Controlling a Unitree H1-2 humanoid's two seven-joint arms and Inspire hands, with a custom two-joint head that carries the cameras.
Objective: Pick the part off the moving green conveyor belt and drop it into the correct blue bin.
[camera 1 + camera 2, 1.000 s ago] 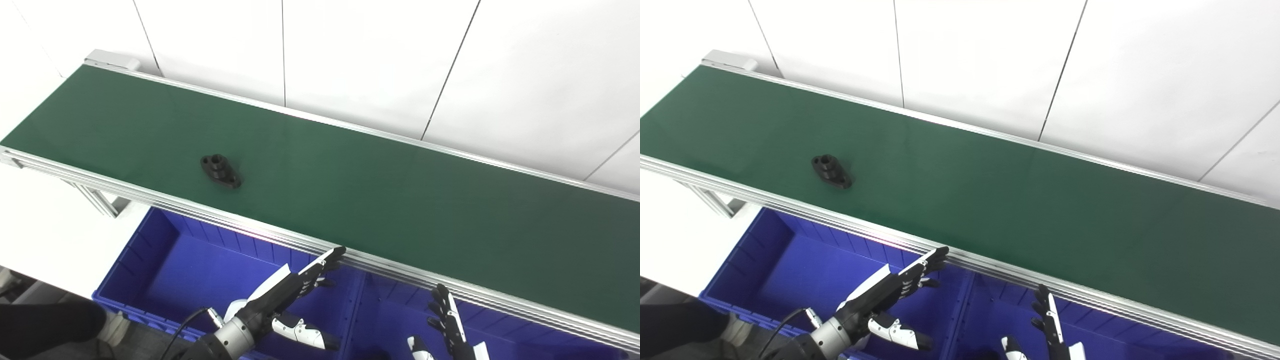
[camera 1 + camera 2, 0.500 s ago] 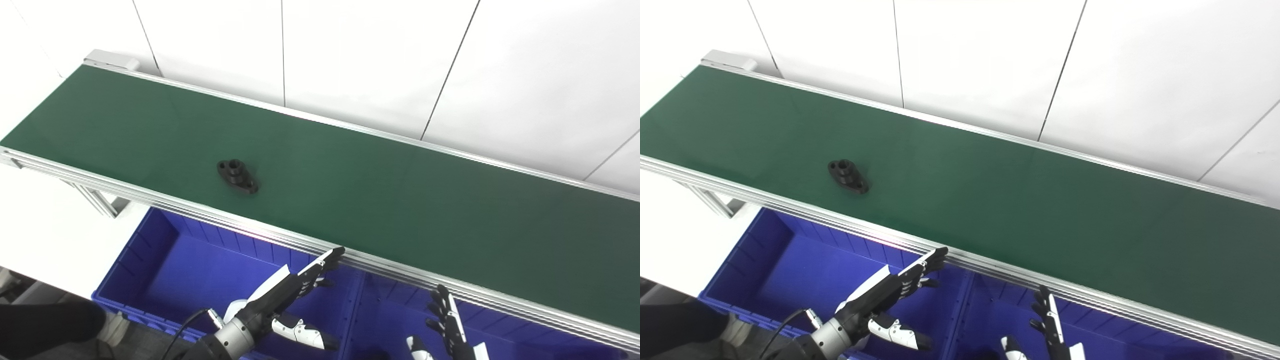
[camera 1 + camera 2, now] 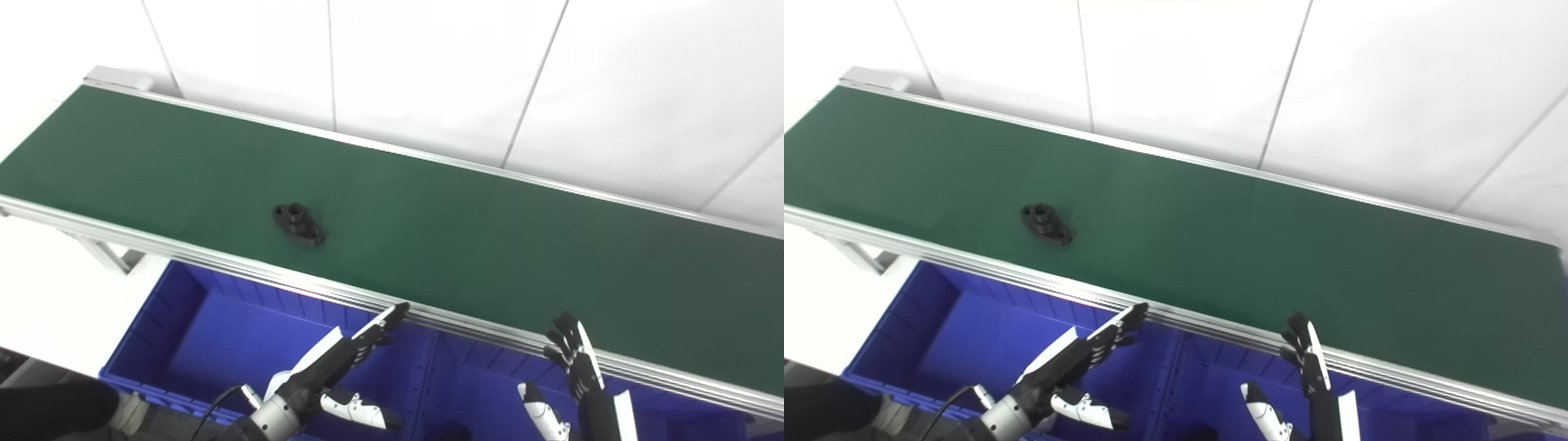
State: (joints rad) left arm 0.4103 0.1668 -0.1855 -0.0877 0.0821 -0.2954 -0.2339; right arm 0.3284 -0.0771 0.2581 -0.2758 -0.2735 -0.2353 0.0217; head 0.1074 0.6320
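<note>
A small black flanged part (image 3: 299, 223) lies flat on the green conveyor belt (image 3: 465, 233), left of centre near the front rail. My left hand (image 3: 334, 367) is open and empty, fingers stretched out, over the left blue bin (image 3: 202, 331) just below the belt's front rail. My right hand (image 3: 572, 361) is open and empty, fingers spread and pointing up, in front of the rail over the right blue bin (image 3: 484, 392). Both hands are well away from the part. It also shows in the right eye view (image 3: 1047, 224).
The belt's aluminium front rail (image 3: 257, 272) runs between the hands and the belt surface. A white panelled wall (image 3: 429, 61) stands behind the belt. A belt support leg (image 3: 107, 257) stands at the left.
The part has ridden the belt to the right. My right hand has risen toward the rail. The camera has shifted slightly, so the whole scene sits a bit further left.
</note>
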